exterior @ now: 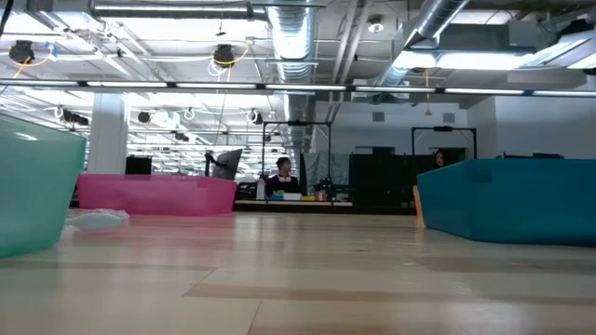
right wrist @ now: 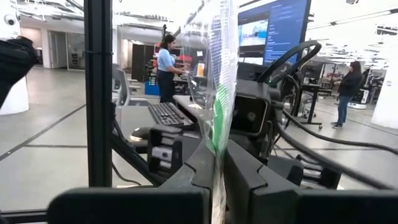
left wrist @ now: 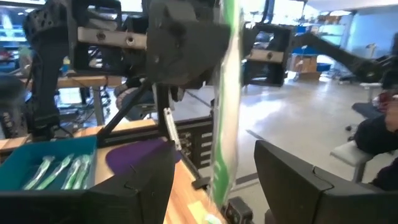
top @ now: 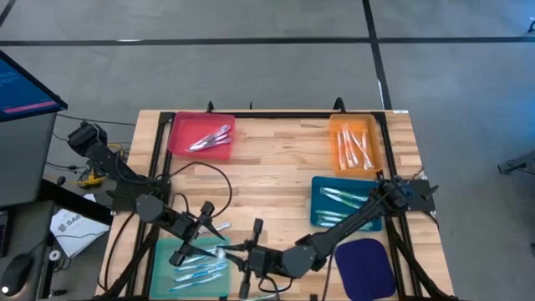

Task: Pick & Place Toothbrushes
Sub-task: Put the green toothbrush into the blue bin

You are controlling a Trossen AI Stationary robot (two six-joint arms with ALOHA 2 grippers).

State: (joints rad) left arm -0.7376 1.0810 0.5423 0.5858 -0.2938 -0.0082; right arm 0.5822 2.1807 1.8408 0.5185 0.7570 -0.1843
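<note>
- Sorted toothbrushes already lie in the pink tray (top: 202, 136), orange tray (top: 354, 144), blue tray (top: 344, 203) and teal tray (top: 192, 261).
- Right gripper (top: 248, 258) pinches a green wrapped toothbrush (right wrist: 219, 112); left gripper (top: 206, 224) stands wide around it.
- Purple mat (top: 364, 266) looks bare.

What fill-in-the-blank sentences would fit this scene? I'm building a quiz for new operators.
1. The right gripper is shut on a wrapped ____.
2. The left gripper is ____, its fingers either side of that same item.
3. The far tray on the left arm's side is ____.
Missing words: toothbrush; open; pink.
</note>
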